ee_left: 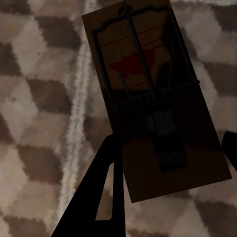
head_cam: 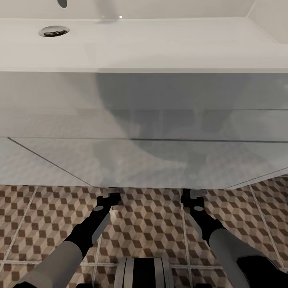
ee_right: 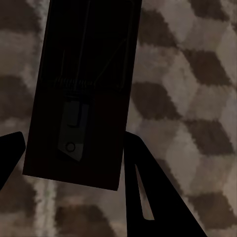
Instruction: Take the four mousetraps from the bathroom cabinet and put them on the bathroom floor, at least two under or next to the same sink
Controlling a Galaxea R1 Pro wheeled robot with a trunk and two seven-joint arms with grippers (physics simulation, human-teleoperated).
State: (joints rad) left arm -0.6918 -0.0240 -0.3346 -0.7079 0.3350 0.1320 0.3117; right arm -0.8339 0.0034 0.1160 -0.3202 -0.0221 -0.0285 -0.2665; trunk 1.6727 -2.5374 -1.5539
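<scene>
In the left wrist view a brown wooden mousetrap (ee_left: 148, 94) with a red mark and dark wire sits between my left gripper (ee_left: 170, 145) fingers, which are shut on its long edges just above the cube-patterned bathroom floor (ee_left: 39, 98). My right gripper (ee_right: 74, 143) is shut on a second mousetrap (ee_right: 84, 74), dark in shadow, over the same tiles (ee_right: 187, 98). In the head view both arms (head_cam: 100, 216) (head_cam: 200, 218) reach under the lower edge of the white vanity (head_cam: 144, 160) that carries the bathroom sink (head_cam: 160, 44); that edge hides the fingertips. The cabinet is in view.
The sink's chrome drain (head_cam: 54, 31) is at the far left of the basin. The vanity front stands right in front of me, low over the floor (head_cam: 148, 228). My own base (head_cam: 144, 274) shows at the lower middle.
</scene>
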